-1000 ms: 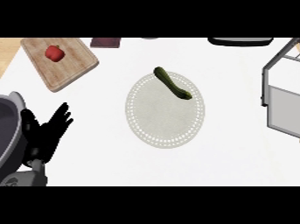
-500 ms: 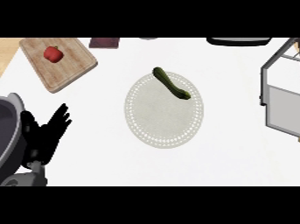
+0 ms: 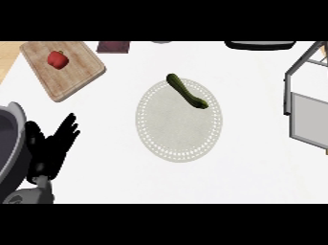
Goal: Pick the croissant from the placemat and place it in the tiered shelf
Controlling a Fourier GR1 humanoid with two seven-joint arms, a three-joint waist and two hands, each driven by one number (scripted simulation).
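The left hand (image 3: pixel 53 146) was seen resting low at the view's left, fingers straight and holding nothing, unchanged from a second before. A dark green item (image 3: pixel 186 91), apparently no croissant, lay on the placemat (image 3: pixel 178 136), well apart from the shelf (image 3: pixel 314 81); nothing had begun.

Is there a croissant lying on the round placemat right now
No, the only thing on the placemat is a long dark green vegetable lying across its upper edge.
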